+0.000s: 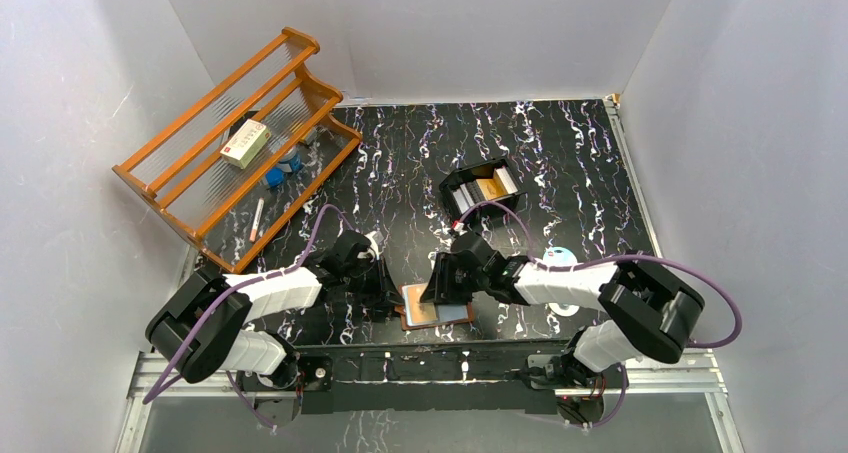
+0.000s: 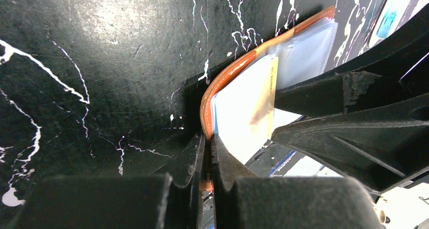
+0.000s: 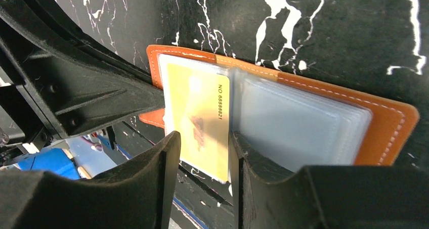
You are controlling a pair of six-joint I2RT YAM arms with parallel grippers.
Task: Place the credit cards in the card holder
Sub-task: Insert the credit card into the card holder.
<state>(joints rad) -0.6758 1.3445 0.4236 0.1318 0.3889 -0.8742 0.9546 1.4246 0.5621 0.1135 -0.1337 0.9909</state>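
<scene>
The fingers of the left gripper (image 2: pixel 207 143) are pressed together on the brown leather edge of the card holder (image 3: pixel 389 123) and pinch it at its left side. The right gripper (image 3: pixel 204 138) has its two fingers half apart over a yellow card (image 3: pixel 195 97), but it does not grasp this card. The card lies over the left pale sleeve of the opened holder; if it is already inside the sleeve I cannot tell. The holder lies open on the black marbled table (image 1: pixel 560 173), near the front edge, between the two arms. Further back stands a black tray (image 1: pixel 447 185) with more cards (image 1: pixel 490 186) in it.
</scene>
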